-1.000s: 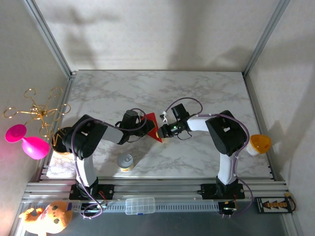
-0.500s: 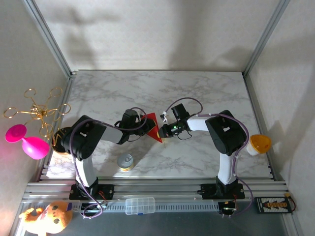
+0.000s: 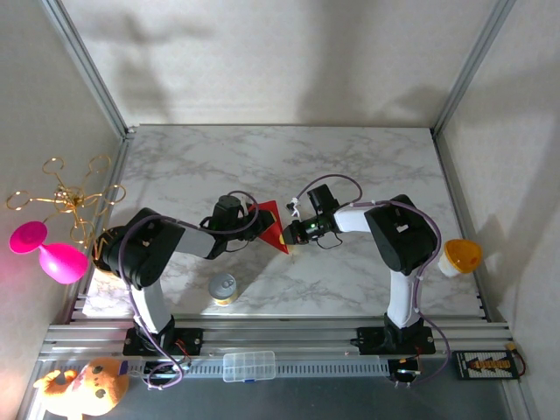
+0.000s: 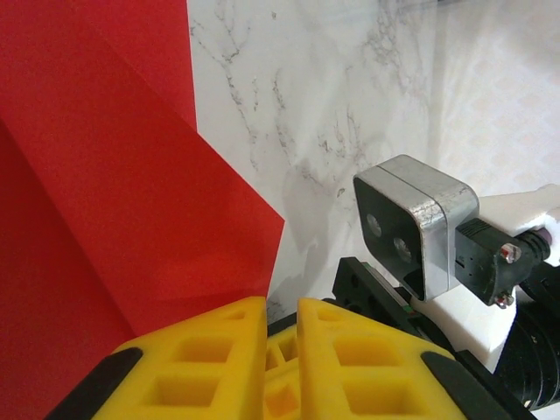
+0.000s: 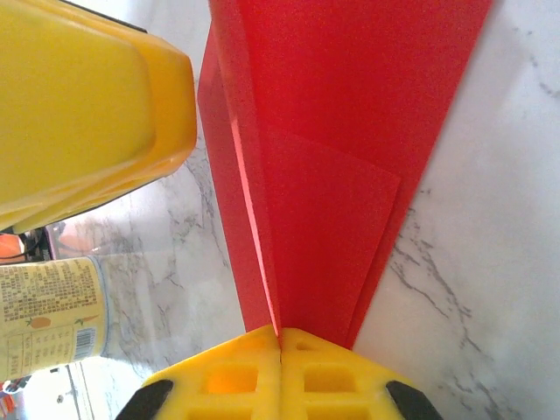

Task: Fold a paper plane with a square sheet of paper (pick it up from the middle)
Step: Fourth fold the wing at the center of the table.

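Right, my right pincer (image 5: 280, 334) is clenched on the red paper (image 5: 332, 131). Its two yellow fingers are pressed flat together, and the paper's raised crease runs straight down into the seam between them. Ahead of those tips the paper spreads into a long wedge of layered folds, widest at its far end, with the marble table (image 5: 490, 262) showing to the right of it. Ahead and to the left of the tips, one broad yellow finger (image 5: 87, 105) of my left pincer (image 4: 282, 304) sits close against the paper's left edge. Further left, level with the right fingertips, stands a small can (image 5: 48, 315) with a printed label, apart from the paper.

The left pincer's fingers are drawn nearly together, with a thin slit between them. The paper fills the space ahead and to the left of them, and its edge comes down right at the tip of the left-hand finger. Whether that edge is caught in the slit, I cannot tell. Close by, ahead and to the right of this pincer, is the silver camera block (image 4: 416, 223) on my right wrist, with bare tabletop between it and the paper.
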You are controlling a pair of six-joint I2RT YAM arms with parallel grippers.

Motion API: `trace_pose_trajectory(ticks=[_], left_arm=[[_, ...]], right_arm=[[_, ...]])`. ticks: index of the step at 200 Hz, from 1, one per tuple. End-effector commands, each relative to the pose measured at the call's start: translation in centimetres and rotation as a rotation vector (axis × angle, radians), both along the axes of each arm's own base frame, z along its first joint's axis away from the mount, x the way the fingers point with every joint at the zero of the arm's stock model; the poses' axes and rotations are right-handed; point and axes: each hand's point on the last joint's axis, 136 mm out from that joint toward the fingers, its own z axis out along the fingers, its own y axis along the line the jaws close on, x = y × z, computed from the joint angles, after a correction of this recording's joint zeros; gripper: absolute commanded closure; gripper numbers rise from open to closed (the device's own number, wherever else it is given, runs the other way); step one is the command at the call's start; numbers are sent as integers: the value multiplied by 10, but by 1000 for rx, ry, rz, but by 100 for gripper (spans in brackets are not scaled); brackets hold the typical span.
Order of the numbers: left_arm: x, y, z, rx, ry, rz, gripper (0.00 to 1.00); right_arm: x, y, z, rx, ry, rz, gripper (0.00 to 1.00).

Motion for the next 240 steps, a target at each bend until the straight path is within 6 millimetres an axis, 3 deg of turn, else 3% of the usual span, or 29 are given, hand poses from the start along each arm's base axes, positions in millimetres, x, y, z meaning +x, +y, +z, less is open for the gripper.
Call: trace_pose_trajectory(ticks=[1,100,167,240], left_arm=[[4,-2,-1,-20,-7,-6,84],[8,-7,-12,-10,13,-17,87],[10,-11,-16,-4,23,-25,87],[11,-11,-19,12,36,-18,86]], right_arm=[[-13,-27,-52,-157,83,-49,97],[-11,-28,-53,-155,95,-55,97],[-10,-31,-57,-183,94,-63,85],[-10,-37,-64,-225,92,-74,87]])
